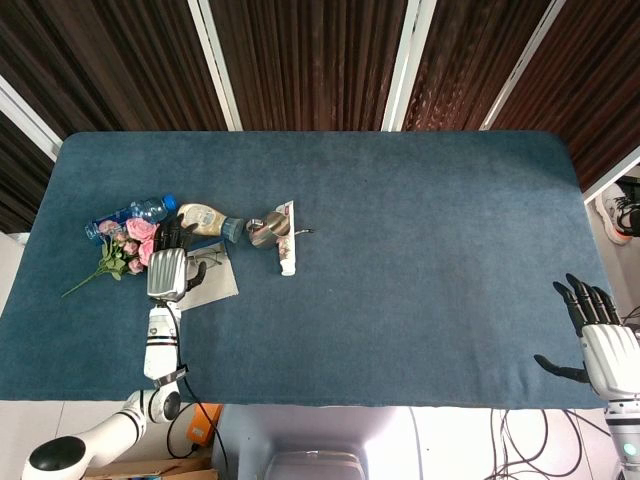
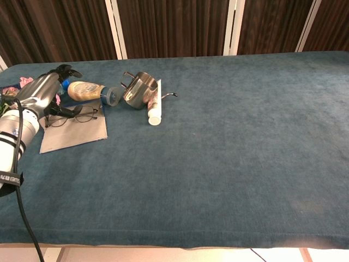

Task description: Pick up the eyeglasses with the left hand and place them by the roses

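The thin-rimmed eyeglasses [image 2: 74, 114] lie flat on a grey cloth [image 2: 71, 134], and the head view shows only part of them [image 1: 203, 264] beside my left hand. That left hand [image 2: 43, 94] [image 1: 168, 268] hovers at the glasses' left end with its fingers spread upward. Its thumb is close to the frame, and nothing is in its grasp. The pink roses [image 1: 131, 244] lie just left of the hand, mostly hidden behind it in the chest view [image 2: 24, 81]. My right hand [image 1: 603, 345] is open, far off at the table's front right edge.
Behind the cloth lie a water bottle [image 1: 130, 213] and a cream sauce bottle [image 2: 87, 90], and to the right a steel pitcher [image 2: 139, 89] and a white tube [image 2: 154, 103]. The blue table top [image 2: 229, 142] stretches away to the right.
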Motion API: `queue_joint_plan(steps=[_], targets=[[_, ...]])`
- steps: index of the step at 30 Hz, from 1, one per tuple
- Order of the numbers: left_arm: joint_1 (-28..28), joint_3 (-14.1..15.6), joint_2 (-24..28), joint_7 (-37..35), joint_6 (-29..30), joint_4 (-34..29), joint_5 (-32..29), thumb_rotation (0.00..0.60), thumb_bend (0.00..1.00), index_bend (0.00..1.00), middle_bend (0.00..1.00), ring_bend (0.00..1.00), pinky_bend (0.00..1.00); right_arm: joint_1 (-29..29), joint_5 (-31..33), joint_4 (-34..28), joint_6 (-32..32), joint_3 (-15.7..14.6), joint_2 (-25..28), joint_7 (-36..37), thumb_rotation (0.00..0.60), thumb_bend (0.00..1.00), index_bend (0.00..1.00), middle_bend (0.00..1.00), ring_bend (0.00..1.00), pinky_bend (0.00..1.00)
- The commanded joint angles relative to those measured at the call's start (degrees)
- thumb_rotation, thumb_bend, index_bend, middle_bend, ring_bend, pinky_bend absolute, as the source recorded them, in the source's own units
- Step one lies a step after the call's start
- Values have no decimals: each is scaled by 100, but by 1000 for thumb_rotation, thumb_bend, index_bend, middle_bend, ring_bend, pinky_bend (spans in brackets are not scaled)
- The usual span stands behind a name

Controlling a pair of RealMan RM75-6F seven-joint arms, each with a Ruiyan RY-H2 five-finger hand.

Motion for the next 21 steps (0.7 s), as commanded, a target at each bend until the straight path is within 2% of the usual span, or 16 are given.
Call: queue_joint_plan(steps=[1, 4, 9, 14, 21], targets=[[587, 504, 889, 428, 288, -1839, 274, 600, 347, 247, 6, 0, 47, -1, -16, 2, 2, -10, -3, -7, 600, 151, 0, 0, 0, 0], [721, 621, 1239, 830, 80, -2529, 101, 600, 346, 290, 6, 0, 43, -2, -46, -1, 3, -28, -7, -33, 600, 151, 0, 0, 0, 0], [789, 700, 1507, 1421, -274, -3076, -299, 600, 346, 316, 0, 0, 30, -9, -86, -2, 16, -49, -5, -35, 600, 151, 0, 0, 0, 0], [784, 747, 1585, 1827, -448, -3197, -540, 600, 347, 322, 0, 0, 23, -1, -93, 1, -1, -58, -3, -41, 600, 151, 0, 0, 0, 0], [730, 707, 1583, 1990, -577, -3203, -711, 600, 319, 311, 0, 0, 17, -1, -103, 4, -2, -65, 0, -39, 600, 151, 0, 0, 0, 0]])
